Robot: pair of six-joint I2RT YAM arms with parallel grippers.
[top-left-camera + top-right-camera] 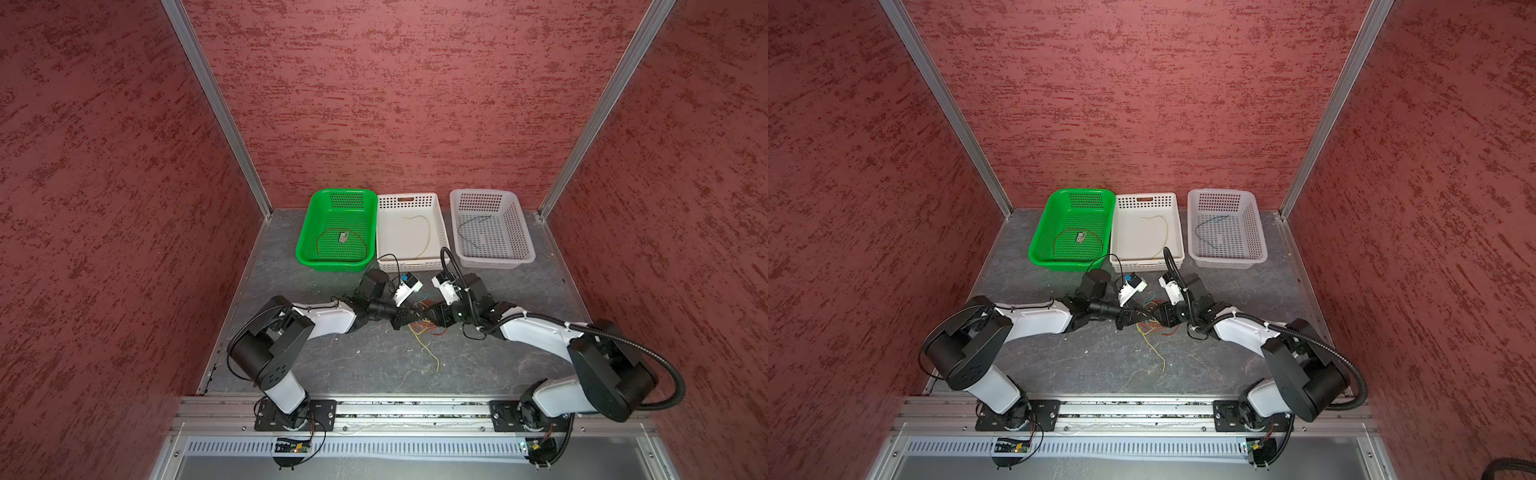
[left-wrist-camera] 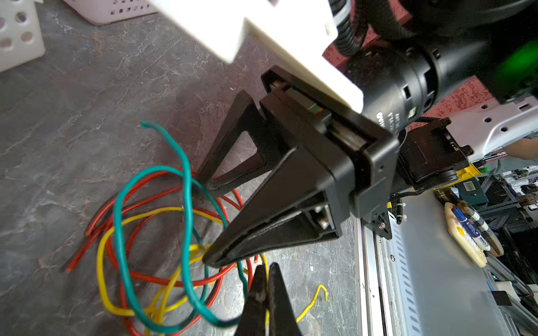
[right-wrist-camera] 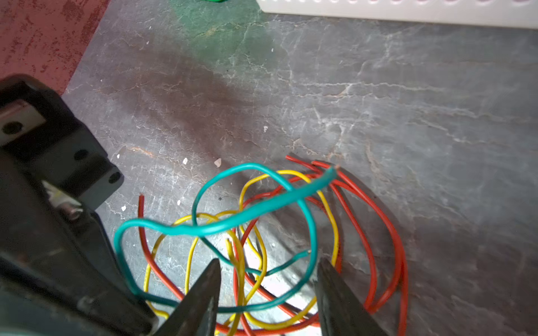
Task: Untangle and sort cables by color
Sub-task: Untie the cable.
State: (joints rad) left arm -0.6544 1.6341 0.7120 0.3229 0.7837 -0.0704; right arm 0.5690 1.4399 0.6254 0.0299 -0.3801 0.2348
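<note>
Thin, glossy cables (image 3: 256,209) in red, yellow and blue-green lie looped over one another on the grey, veined surface (image 3: 378,116) between my arms. Bare surface lies open all round the tangle. A green basket (image 1: 328,266), a white basket (image 1: 409,201) and a pale mesh basket (image 1: 519,232), all perforated plastic, stand along the far edge, well apart from it. My right tool (image 3: 267,267) is spread, its pointed black tips straddling the loops and closed on nothing. My left tool (image 2: 266,269) is pressed together at the tangle's edge; I cannot tell whether a strand is pinched.
</note>
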